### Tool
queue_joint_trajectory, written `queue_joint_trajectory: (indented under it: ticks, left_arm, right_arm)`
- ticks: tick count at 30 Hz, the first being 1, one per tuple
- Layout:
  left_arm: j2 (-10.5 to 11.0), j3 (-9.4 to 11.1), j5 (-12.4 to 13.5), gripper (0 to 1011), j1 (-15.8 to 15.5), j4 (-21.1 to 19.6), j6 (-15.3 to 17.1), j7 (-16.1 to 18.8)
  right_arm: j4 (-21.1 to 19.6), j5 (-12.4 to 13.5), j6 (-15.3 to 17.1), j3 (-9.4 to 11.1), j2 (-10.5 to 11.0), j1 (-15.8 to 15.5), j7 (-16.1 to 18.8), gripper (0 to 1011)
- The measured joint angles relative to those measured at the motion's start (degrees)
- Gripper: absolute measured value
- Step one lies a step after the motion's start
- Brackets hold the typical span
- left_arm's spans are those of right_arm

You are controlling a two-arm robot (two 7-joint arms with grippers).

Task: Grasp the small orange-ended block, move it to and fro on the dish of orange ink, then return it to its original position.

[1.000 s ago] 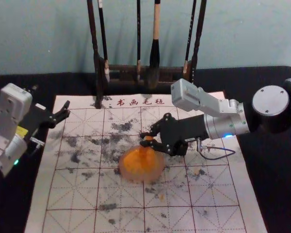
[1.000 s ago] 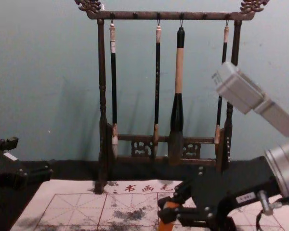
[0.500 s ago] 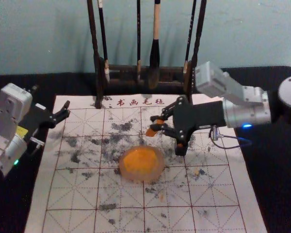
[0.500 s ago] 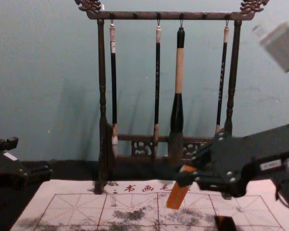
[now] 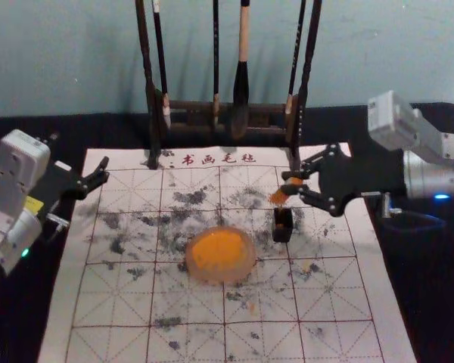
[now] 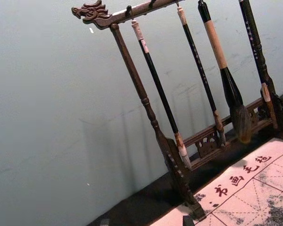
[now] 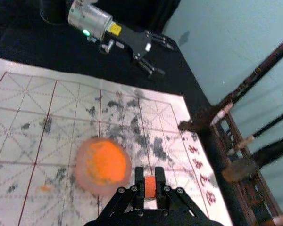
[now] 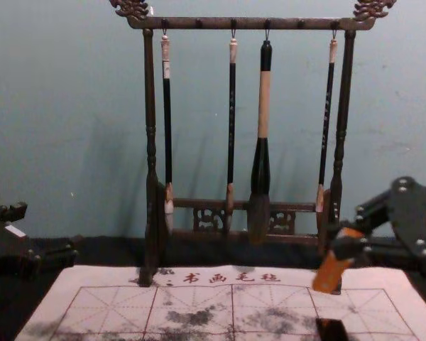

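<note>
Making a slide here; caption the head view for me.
Right gripper holding the orange block near a small black box and the dish of orange ink.

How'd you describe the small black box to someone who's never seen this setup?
Find the white gridded mat in front of the brush rack, then the round dish of orange ink. The box stands beside it, toward the robot's right and slightly nearer the rack. It's dark and squarish, unlike the round dish or the orange block in the right end effector.
</note>
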Motion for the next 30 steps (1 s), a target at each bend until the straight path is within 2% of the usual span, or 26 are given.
queue_joint_trajectory:
  ticks: [5,10,30]
  left_arm:
    - [0.00,0.00,0.00,1001,0.00,0.00,0.00,0.00]
    - [0.00,0.00,0.00,1001,0.00,0.00,0.00,0.00]
    - [0.00,0.00,0.00,1001,0.00,0.00,0.00,0.00]
  right_arm:
    - [0.11,-0.29,-0.02,0.65,1.29,-1.24,-0.37,131]
    - [0.95,-0.90,0.07,0.75,1.22,-1.76,-0.42,132]
    - [6.03,-2.72,0.69,-0.15,-2.78,-0.38,0.08,131]
